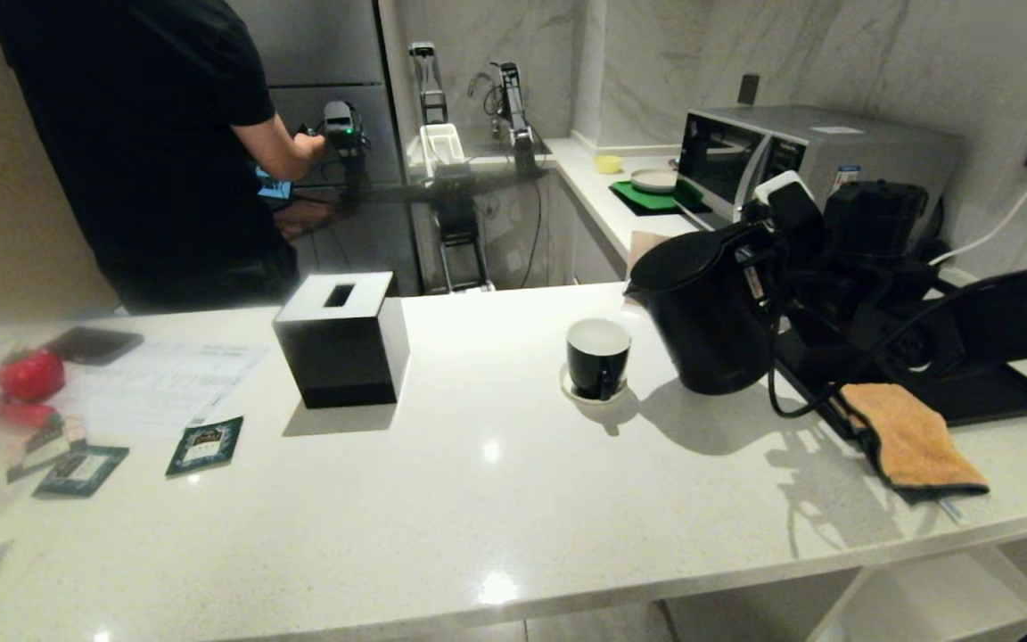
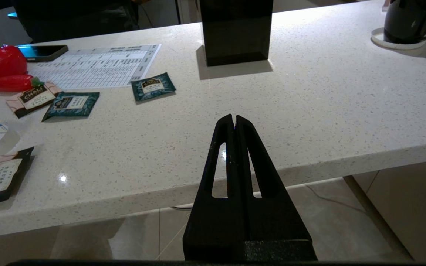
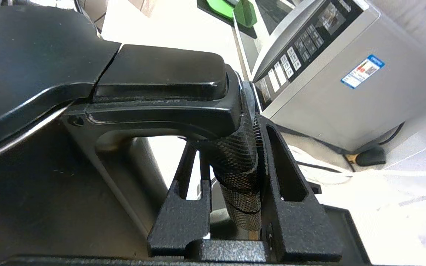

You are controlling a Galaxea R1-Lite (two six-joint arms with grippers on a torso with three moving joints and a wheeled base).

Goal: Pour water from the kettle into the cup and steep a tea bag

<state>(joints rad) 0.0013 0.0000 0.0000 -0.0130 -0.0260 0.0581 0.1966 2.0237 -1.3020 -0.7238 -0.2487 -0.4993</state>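
Right claw (image 3: 231,173) is clamped on the loop handle of the kettle (image 1: 701,312), fingers either side of the mesh-wrapped grip. In the head view the kettle appears tilted, spout toward the cup (image 1: 598,357), and its base looks close to the surface (image 1: 496,499); whether it has lifted clear cannot be told.

The cup stands on its saucer (image 1: 571,388) near the middle of the surface toward the far edge, just beside the kettle. No stream of water is visible; the cup's fill cannot be judged.

Left claw (image 2: 234,122) is pressed together, empty, hanging off the near edge.

No pale pouch on a string is visible. Green sachets (image 1: 204,444) lie unopened toward the left end.

Judgement: kettle grasped; pouring not confirmed, steeping outstanding.
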